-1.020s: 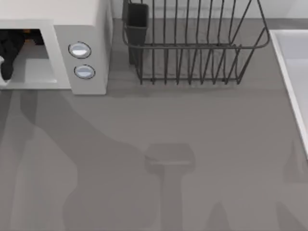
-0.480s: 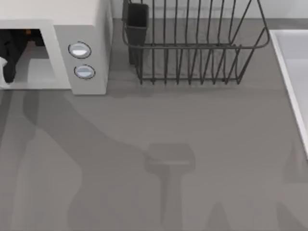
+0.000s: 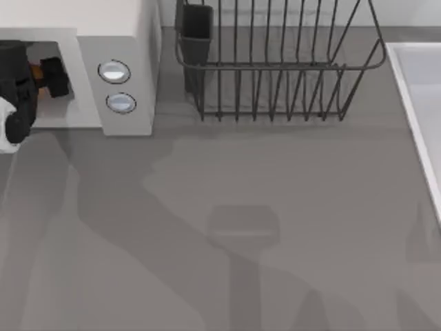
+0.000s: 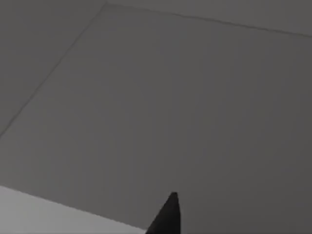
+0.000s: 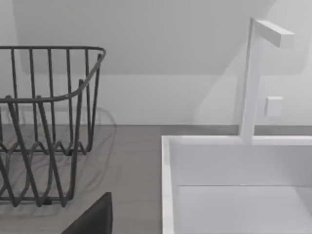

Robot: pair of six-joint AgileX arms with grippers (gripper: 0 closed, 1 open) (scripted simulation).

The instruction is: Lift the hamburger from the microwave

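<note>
Left gripper (image 3: 47, 77) jaws clasp hamburger (image 3: 42, 73) (barely visible).

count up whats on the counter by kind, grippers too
microwave: 1
microwave knobs: 2
hamburger: 1
wire dish rack: 1
sink: 1
left gripper, in the microwave cavity at the hamburger: 1
total: 7

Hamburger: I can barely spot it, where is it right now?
In the top view, the hamburger sits at the far left inside the microwave opening, between the left gripper fingers, left of the knobs.
</note>
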